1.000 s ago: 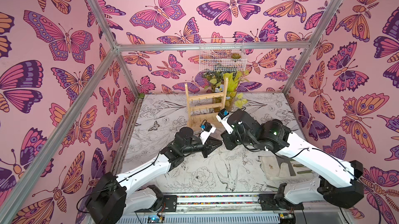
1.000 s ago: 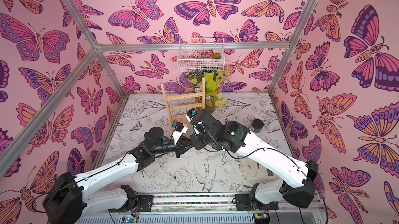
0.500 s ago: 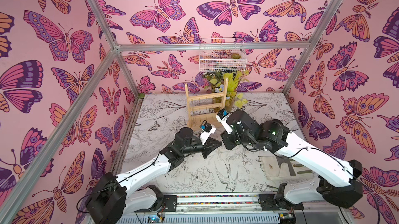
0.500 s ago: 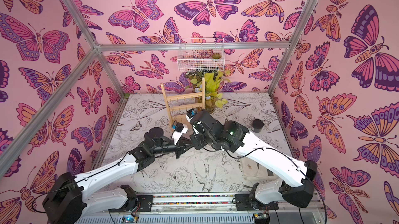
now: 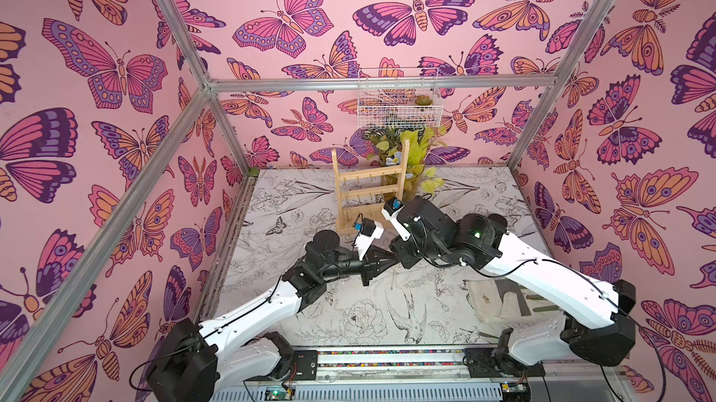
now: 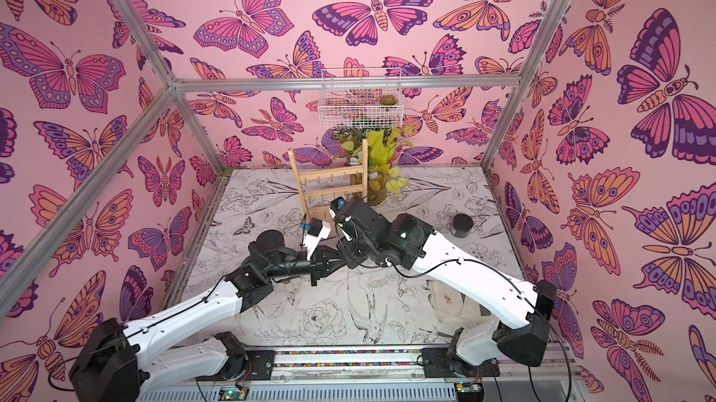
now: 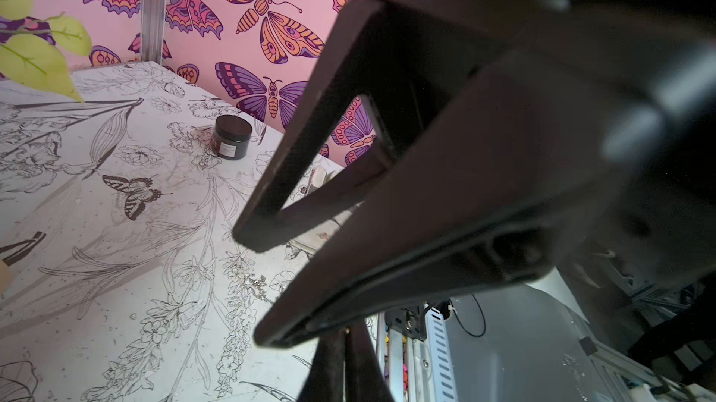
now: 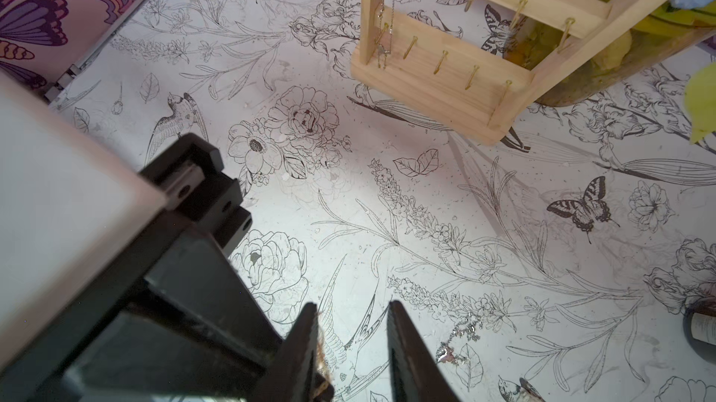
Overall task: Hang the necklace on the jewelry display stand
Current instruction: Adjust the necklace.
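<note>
The wooden jewelry display stand (image 5: 370, 187) (image 6: 333, 187) stands at the back middle of the table, and its base and hooks show in the right wrist view (image 8: 445, 82). Both arms meet just in front of it. My left gripper (image 5: 389, 260) (image 7: 345, 342) is shut, with a speck of gold chain between its tips. The necklace (image 8: 322, 346) shows as a gold wisp against the inner face of one right finger. My right gripper (image 8: 352, 311) is open around it, hidden under its own wrist in both top views. Its fingers (image 7: 387, 245) fill the left wrist view.
A silver chain (image 8: 461, 332) (image 7: 257, 287) lies on the table near the grippers, and another hangs on the stand's end hook (image 8: 391, 12). A dark jar (image 6: 461, 224) (image 7: 231, 136) sits at the right. A leafy vase (image 5: 410, 171) and a white wire basket (image 5: 399, 105) are behind the stand.
My right gripper's jaws have parted from shut to open. The left gripper has closed fully. Both arms have hardly moved.
</note>
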Robot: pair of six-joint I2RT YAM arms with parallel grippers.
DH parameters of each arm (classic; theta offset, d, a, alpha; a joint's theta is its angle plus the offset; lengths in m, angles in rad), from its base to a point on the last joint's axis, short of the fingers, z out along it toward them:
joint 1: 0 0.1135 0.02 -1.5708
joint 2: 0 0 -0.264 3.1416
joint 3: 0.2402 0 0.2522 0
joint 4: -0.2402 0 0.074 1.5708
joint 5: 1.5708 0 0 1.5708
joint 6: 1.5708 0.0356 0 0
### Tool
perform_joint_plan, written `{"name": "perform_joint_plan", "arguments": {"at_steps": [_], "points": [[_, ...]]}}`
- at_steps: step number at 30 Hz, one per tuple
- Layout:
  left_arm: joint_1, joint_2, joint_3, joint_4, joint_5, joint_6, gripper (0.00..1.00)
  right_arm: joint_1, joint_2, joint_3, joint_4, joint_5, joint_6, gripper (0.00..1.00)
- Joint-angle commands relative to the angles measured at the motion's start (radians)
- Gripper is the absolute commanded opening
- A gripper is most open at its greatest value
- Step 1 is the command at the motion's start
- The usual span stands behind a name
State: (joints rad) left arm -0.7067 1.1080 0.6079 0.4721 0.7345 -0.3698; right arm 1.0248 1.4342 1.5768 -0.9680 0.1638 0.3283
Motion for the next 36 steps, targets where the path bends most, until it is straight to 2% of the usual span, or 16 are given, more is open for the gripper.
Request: {"name": "perform_joint_plan", "arguments": {"at_steps": [1, 5, 8, 12, 20, 27, 36], "points": [[0.018, -0.006, -0.014, 0.075, 0.035, -0.112, 0.0, -0.009, -0.026, 0.031, -0.056, 0.012, 0.01, 0.38], [0.046, 0.014, -0.009, 0.117, 0.065, -0.203, 0.0, -0.052, -0.09, 0.002, -0.061, 0.026, -0.001, 0.41], [0.078, 0.031, 0.005, 0.17, 0.106, -0.291, 0.0, -0.117, -0.135, -0.047, -0.034, -0.019, -0.016, 0.42], [0.112, 0.022, 0.021, 0.208, 0.117, -0.355, 0.0, -0.147, -0.172, -0.123, 0.033, -0.089, -0.048, 0.43], [0.188, -0.03, 0.084, 0.121, 0.099, -0.351, 0.0, -0.147, -0.237, -0.299, 0.302, -0.272, -0.095, 0.38], [0.22, -0.04, 0.128, 0.062, 0.095, -0.337, 0.0, -0.146, -0.29, -0.447, 0.63, -0.299, -0.107, 0.35], [0.243, -0.021, 0.178, 0.027, 0.092, -0.325, 0.0, -0.141, -0.277, -0.477, 0.845, -0.316, -0.136, 0.31]]}}
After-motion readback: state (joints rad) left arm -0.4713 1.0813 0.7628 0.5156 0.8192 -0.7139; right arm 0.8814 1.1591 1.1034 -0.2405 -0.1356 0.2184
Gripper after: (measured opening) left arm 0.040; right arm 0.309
